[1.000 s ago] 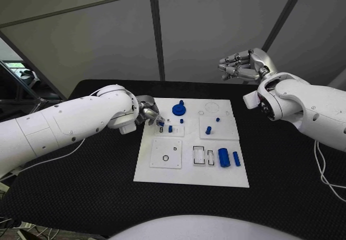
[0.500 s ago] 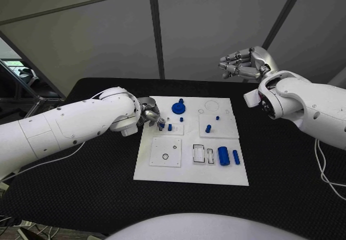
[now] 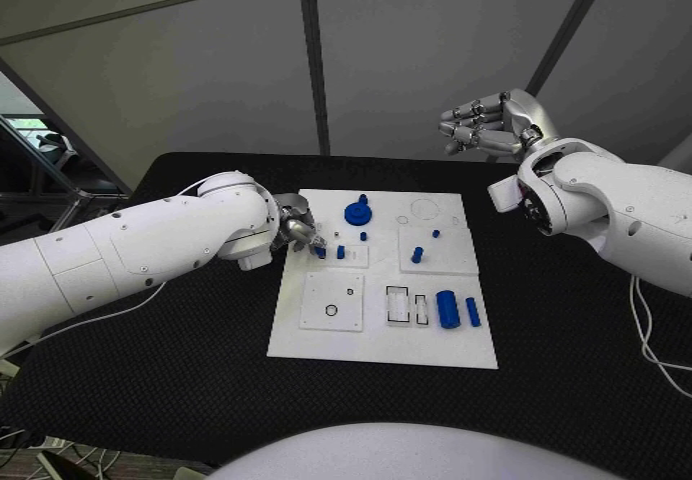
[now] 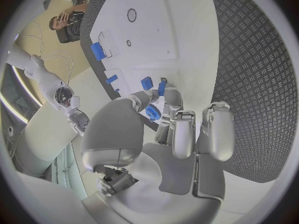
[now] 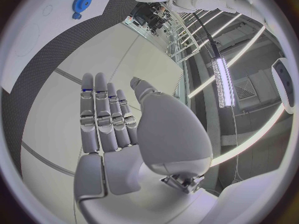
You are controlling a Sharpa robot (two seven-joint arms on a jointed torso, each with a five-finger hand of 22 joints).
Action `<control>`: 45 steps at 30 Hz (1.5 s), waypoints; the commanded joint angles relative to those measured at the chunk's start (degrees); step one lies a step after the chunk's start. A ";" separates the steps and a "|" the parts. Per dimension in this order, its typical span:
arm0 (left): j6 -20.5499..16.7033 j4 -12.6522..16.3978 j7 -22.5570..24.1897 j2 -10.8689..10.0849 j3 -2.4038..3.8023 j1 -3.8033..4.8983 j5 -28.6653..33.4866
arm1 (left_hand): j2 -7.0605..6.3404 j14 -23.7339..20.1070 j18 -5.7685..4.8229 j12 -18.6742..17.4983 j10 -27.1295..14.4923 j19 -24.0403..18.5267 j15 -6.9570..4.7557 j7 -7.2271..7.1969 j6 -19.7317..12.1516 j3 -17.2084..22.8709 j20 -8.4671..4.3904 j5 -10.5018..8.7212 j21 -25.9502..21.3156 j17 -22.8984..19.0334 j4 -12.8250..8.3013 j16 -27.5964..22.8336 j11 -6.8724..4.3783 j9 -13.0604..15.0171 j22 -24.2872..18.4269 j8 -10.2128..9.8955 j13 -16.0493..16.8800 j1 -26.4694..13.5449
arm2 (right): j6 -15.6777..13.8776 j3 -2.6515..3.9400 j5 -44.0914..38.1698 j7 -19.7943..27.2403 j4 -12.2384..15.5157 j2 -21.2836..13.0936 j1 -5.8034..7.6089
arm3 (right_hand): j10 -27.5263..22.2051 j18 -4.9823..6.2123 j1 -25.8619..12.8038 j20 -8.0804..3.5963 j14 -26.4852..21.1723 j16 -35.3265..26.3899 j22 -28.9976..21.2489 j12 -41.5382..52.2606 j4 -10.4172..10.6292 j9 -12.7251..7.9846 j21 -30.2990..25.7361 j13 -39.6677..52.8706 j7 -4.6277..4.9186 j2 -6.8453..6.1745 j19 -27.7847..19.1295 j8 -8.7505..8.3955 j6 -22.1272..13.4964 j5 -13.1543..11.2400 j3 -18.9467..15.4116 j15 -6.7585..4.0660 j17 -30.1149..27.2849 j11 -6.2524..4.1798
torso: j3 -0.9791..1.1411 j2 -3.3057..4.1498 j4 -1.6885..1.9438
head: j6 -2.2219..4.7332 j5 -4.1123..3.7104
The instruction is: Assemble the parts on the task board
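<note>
Left hand (image 3: pixel 299 229): metallic fingers pinching small blue part (image 4: pixel 153 112) at glossy white task board's (image 3: pixel 346 345) edge.
Right hand (image 3: pixel 490 124): released, fingers straight, raised beyond board.

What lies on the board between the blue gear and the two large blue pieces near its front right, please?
In the head view, several small blue pegs stand between the gear and the large pieces.

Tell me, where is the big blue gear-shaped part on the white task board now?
In the head view, the blue gear-shaped part stands at the far edge of the white task board, left of centre, beyond the left hand.
</note>
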 commanded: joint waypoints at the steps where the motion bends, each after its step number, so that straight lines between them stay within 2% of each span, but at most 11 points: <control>1: 1.99 -0.19 -0.73 0.10 0.02 0.07 -1.19 | -0.02 4.82 -0.12 0.38 1.57 1.49 -0.40 -0.03 0.36 7.74 -0.13 0.22 0.25 11.85 -7.58 0.17 -1.16 0.06 6.87 0.28 0.05 -0.42 | 0.42 0.05 -0.13 0.23 0.00 0.06 0.09 | 0.31 0.27 -0.39 -0.06 0.43 -0.19 -0.05 0.00 -0.15 0.04 -0.24 -0.06 -0.02 0.28 0.29 -0.12 0.24 0.17 -0.25 -0.01 -0.09 0.24 | 0.06 -0.05 0.00 | 0.02 -0.02; 10: 2.52 -0.36 -0.58 0.51 0.02 0.07 -1.33 | -0.02 4.82 -0.12 0.38 1.57 1.49 -0.40 -0.03 0.36 7.74 -0.13 0.22 0.25 11.85 -7.58 0.17 -1.16 0.06 6.87 0.28 0.05 -0.42 | 0.55 0.05 -0.13 0.25 -0.02 0.13 0.09 | 0.31 0.27 -0.39 -0.06 0.43 -0.19 -0.05 0.00 -0.15 0.04 -0.24 -0.06 -0.02 0.28 0.29 -0.12 0.24 0.17 -0.25 -0.01 -0.09 0.24 | 0.06 -0.01 -0.07 | -0.14 -0.03; 19: 2.82 -0.61 -0.39 0.81 0.02 0.07 -1.36 | -0.05 4.82 -0.12 0.35 1.58 1.49 -0.41 -0.04 0.38 7.73 -0.13 0.36 0.26 11.84 -7.60 0.16 -1.17 0.08 6.89 0.30 0.01 -0.44 | 0.93 0.05 -0.13 0.28 0.03 0.11 0.09 | 0.31 0.27 -0.39 -0.06 0.43 -0.19 -0.05 0.00 -0.15 0.04 -0.24 -0.06 -0.02 0.28 0.29 -0.12 0.24 0.17 -0.25 -0.01 -0.09 0.24 | 0.04 -0.03 0.03 | -0.14 -0.15; 26: 3.32 -1.05 -0.04 1.31 -0.01 0.08 -3.61 | -0.07 4.82 -0.10 0.20 1.50 1.45 -0.41 -0.04 0.38 7.72 -0.14 0.42 0.17 11.85 -7.61 0.17 -1.17 0.09 6.82 0.31 -0.20 -0.45 | 0.99 0.05 -0.13 0.28 0.09 0.11 0.09 | 0.31 0.27 -0.39 -0.06 0.43 -0.19 -0.05 0.00 -0.15 0.04 -0.24 -0.06 -0.02 0.28 0.29 -0.12 0.24 0.17 -0.25 -0.01 -0.09 0.24 | 0.03 -0.02 -0.04 | -0.22 -0.08; 45: 6.27 -0.95 0.58 2.35 -0.75 0.09 -6.83 | -0.16 4.82 -0.14 0.24 1.52 1.52 -0.42 -0.05 0.37 7.67 -0.14 0.49 0.32 11.84 -7.67 0.16 -1.18 0.11 6.96 0.33 -0.14 -0.45 | 1.06 0.05 -0.13 0.27 0.27 0.04 0.09 | 0.28 0.27 -0.38 -0.06 0.45 -0.26 -0.13 -0.02 -0.18 0.03 -0.36 -0.11 -0.01 0.34 0.35 -0.14 0.22 0.21 -0.24 0.00 -0.12 0.24 | 0.04 -0.06 -0.03 | -0.65 -0.27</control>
